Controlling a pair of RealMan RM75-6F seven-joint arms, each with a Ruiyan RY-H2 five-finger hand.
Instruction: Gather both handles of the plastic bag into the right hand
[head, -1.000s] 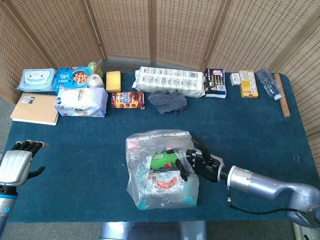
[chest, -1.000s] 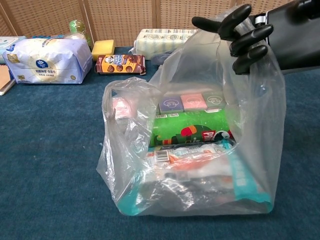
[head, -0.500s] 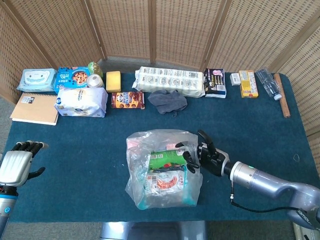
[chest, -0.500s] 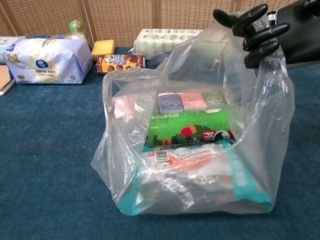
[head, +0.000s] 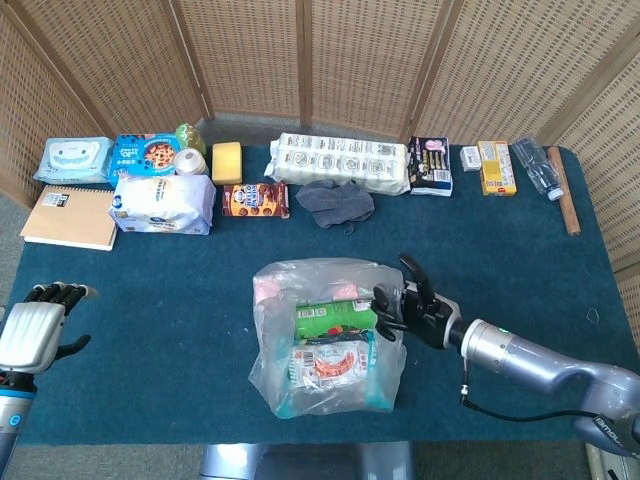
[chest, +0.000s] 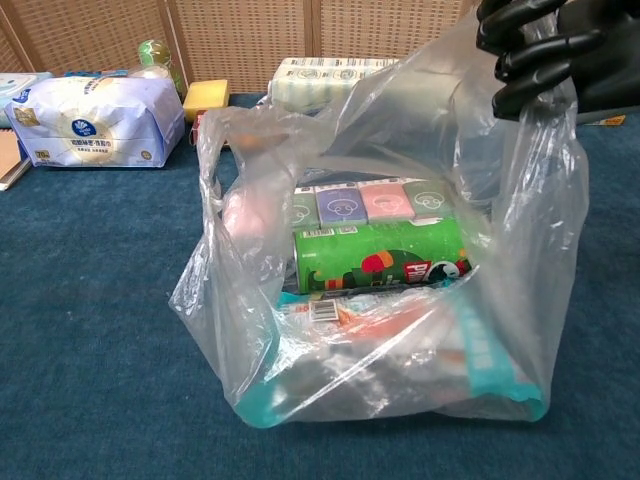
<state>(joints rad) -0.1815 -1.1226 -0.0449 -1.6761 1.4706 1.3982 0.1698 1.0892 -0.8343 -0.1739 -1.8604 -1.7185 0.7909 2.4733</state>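
Right hand (chest: 545, 50) gripping plastic bag (chest: 380, 270) handle

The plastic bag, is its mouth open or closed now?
Open: the plastic bag gapes upward, one handle hooked by the right robot hand, the other hanging free.

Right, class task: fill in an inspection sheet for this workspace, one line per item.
Surface: table with dark blue cloth.
Job's things: clear plastic bag near the front edge, open, packed with groceries; one side lifted.
Clutter: tissue pack, cookie box, grey cloth, notebook and other packets along the far edge.
Hands: right hand grips the bag's right side, fingers curled over the plastic; left hand at the left edge, holding nothing.
Cables: a thin black cable under the right forearm.
Surroundings: woven screen behind.
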